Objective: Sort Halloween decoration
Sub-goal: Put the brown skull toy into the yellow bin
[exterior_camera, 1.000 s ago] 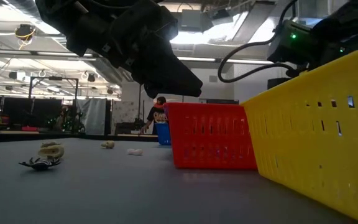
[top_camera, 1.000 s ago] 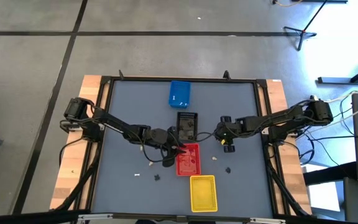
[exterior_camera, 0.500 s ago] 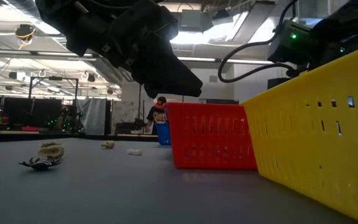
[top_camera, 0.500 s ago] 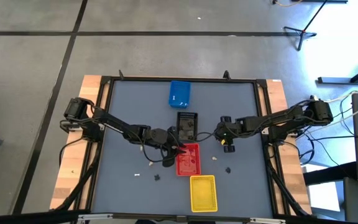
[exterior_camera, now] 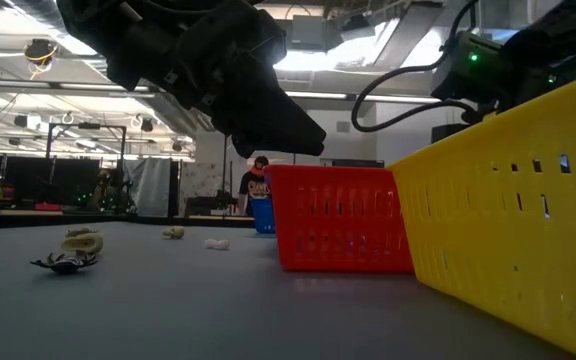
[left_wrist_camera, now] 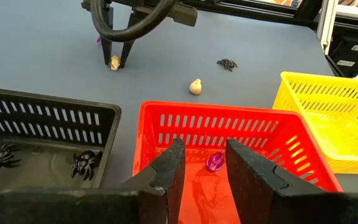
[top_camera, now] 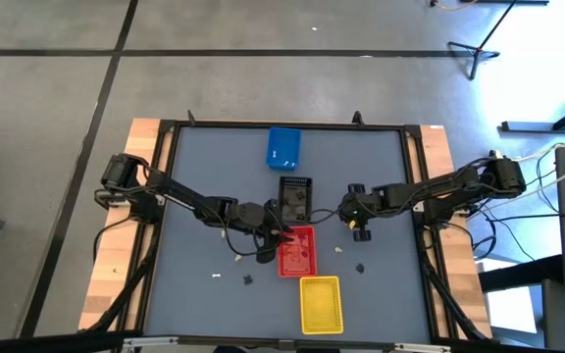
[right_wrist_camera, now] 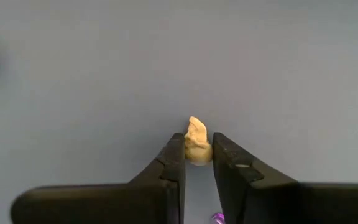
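Note:
The Halloween decoration pieces are tiny. My right gripper [right_wrist_camera: 197, 163] is shut on a cream piece [right_wrist_camera: 197, 144] right of the black tray [top_camera: 295, 196]; the left wrist view shows this gripper [left_wrist_camera: 115, 60] reaching down to the table. My left gripper [left_wrist_camera: 201, 163] hovers open over the far-left corner of the red tray [left_wrist_camera: 241, 124], with nothing between its fingers. A purple piece [left_wrist_camera: 215, 162] lies in the red tray. Black spiders [left_wrist_camera: 86, 163] lie in the black tray [left_wrist_camera: 55, 115]. Another cream piece [left_wrist_camera: 195, 86] and a dark spider [left_wrist_camera: 227, 63] lie on the table. My right gripper pinches the cream piece's lower part [right_wrist_camera: 197, 154] between its two fingertips, and the piece's top sticks out past them. The fingers come steeply from above. The piece [left_wrist_camera: 114, 62] sits down at the table surface.
The blue tray [top_camera: 283, 147] stands at the far middle and the yellow tray [top_camera: 321, 303] at the near edge, below the red one. More loose pieces [top_camera: 240, 259] [top_camera: 247, 279] lie left of the red tray. A person [exterior_camera: 257, 185] stands in the room behind.

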